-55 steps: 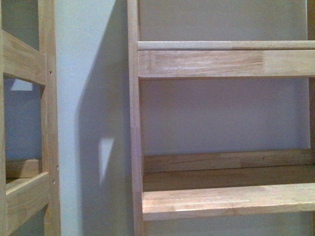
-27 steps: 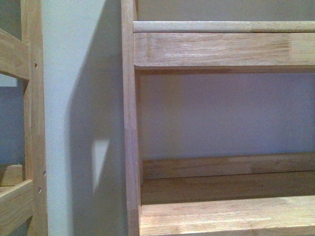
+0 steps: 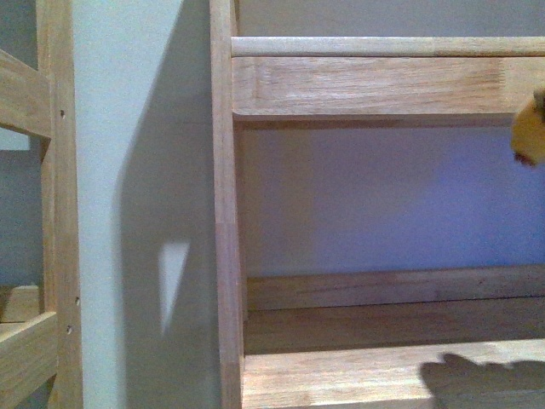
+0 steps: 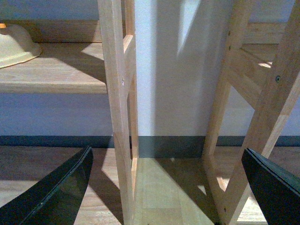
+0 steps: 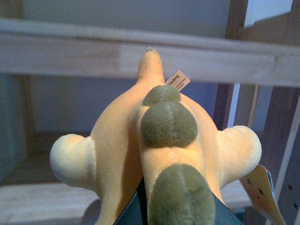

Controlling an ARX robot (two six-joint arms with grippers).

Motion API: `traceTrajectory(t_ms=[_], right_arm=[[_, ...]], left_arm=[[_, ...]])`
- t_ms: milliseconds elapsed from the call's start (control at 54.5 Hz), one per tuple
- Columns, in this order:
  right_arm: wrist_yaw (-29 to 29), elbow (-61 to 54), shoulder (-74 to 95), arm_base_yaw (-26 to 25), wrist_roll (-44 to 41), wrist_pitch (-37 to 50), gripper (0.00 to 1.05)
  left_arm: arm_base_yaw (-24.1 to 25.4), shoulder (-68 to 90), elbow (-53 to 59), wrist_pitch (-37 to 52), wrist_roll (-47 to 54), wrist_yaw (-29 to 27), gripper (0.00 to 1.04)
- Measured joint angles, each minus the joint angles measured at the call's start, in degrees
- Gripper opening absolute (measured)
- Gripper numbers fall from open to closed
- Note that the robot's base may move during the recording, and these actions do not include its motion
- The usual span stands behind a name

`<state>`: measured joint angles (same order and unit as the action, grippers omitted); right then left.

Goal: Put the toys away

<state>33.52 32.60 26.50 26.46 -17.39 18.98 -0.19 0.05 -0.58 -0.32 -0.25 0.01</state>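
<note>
At the far left of the front view stands a pale wooden rack frame (image 3: 53,213). Next comes a smooth bluish-white wall (image 3: 128,128), then a grained wooden shelf unit (image 3: 223,221) with a flat upper board (image 3: 375,85) and a lower shelf (image 3: 341,379). At the right edge, just below the upper board, a rounded bit of the orange-yellow plush toy (image 3: 530,128) hangs in the air. Its shadow (image 3: 481,375) lies on the lower shelf.

Only the left wrist view shows the left pincer (image 4: 164,187), its dark fingers (image 4: 56,187) spread wide around nothing, and a cream bowl-shaped thing (image 4: 14,40) on a shelf.

The right wrist view alone shows the toy close up. It is soft, with olive padded lumps along its back, a tapered tip and a white label (image 5: 178,79). The right pincer (image 5: 136,213), a dark sliver beneath, grips it.
</note>
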Motion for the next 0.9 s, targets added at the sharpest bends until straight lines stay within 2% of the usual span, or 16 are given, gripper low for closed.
traceTrajectory(t_ms=[220,367,477,550,697,733,788,898], right_arm=[[-2.6,11.9,6.8,0.7,-7.0,2.1,0.06],[-9.3,19.1,9.8,-5.0,-8.0,-0.2,0.06],[-16.8,24.4,11.6,-13.3,-5.8,-3.5,0.06],[-24.0,27.8,13.0,-20.9,-1.9,-5.2,0.06],[-41.6,35.2,17.2,-40.7,10.0,-7.3,0.06],[-44.3,36.9,18.7,-44.7,12.6,-6.5,0.06],[-47.3,40.2,22.1,-49.4,16.8,-5.2,0.06],[-48.3,48.5,32.8,-51.9,24.3,-3.6,0.06]], left_arm=[[0.0,0.0,0.0,0.0,0.0,0.0,0.98],[0.0,0.0,0.0,0.0,0.0,0.0,0.98],[0.0,0.0,0.0,0.0,0.0,0.0,0.98],[0.0,0.0,0.0,0.0,0.0,0.0,0.98],[0.0,0.0,0.0,0.0,0.0,0.0,0.98],[0.0,0.0,0.0,0.0,0.0,0.0,0.98],[0.0,0.0,0.0,0.0,0.0,0.0,0.98],[0.0,0.0,0.0,0.0,0.0,0.0,0.98]])
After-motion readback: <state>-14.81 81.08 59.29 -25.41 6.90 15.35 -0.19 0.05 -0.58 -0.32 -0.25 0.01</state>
